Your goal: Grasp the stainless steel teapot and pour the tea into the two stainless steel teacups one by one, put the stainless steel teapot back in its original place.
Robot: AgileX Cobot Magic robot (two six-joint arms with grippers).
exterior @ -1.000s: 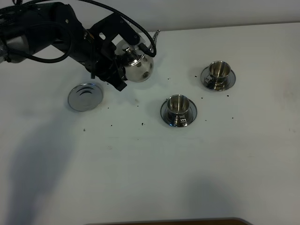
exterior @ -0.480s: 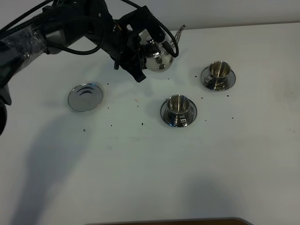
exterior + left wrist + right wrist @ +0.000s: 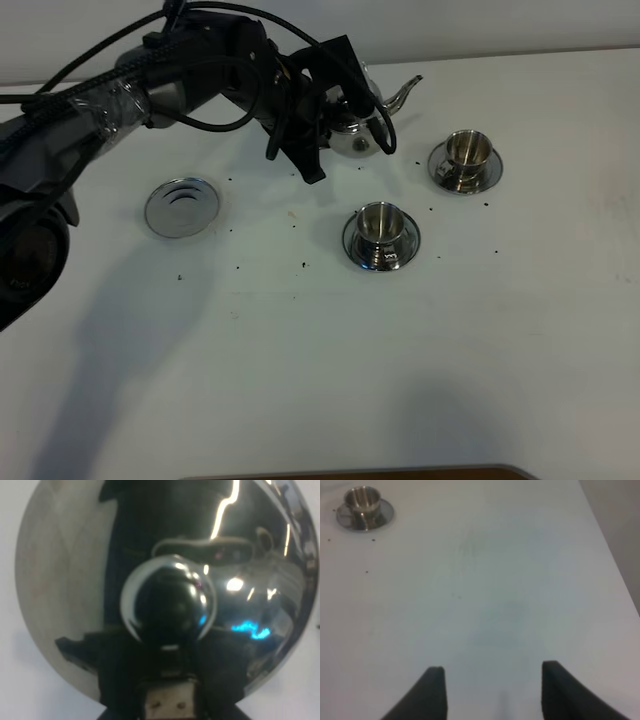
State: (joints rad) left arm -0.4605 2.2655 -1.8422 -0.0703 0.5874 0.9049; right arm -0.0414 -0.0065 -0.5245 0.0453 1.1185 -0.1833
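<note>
The shiny teapot (image 3: 358, 132) is at the far side of the white tabletop (image 3: 400, 380), in the grip of the left tool (image 3: 322, 118). The tool is closed tight on the back of the teapot, where the handle is. I cannot tell if the bottom of the teapot touches the tabletop. Its thin spout (image 3: 404, 92) points to the right, toward the far teacup (image 3: 466, 148). The spout tip is near that cup but not over it. From the left wrist camera, the round lid (image 3: 75, 580) fills almost the whole picture, with its ball knob (image 3: 167, 602) in the middle. The black left arm (image 3: 190, 65) reaches in from the far left to the teapot. The far teacup stands upright on its own little saucer (image 3: 490, 172). The near teacup (image 3: 379, 222) stands upright on a saucer (image 3: 350, 238) too, just in front of the teapot. The two cups are a bit apart. The flat round coaster (image 3: 181, 207) lies bare on the left, well apart from the teapot. Small dark specks (image 3: 303, 264) are dotted over the tabletop. The right tool (image 3: 492, 695) hangs over a bare part of the tabletop with its two fingers spread wide and nothing between them, and one teacup (image 3: 363, 499) sits far off in its view.
</note>
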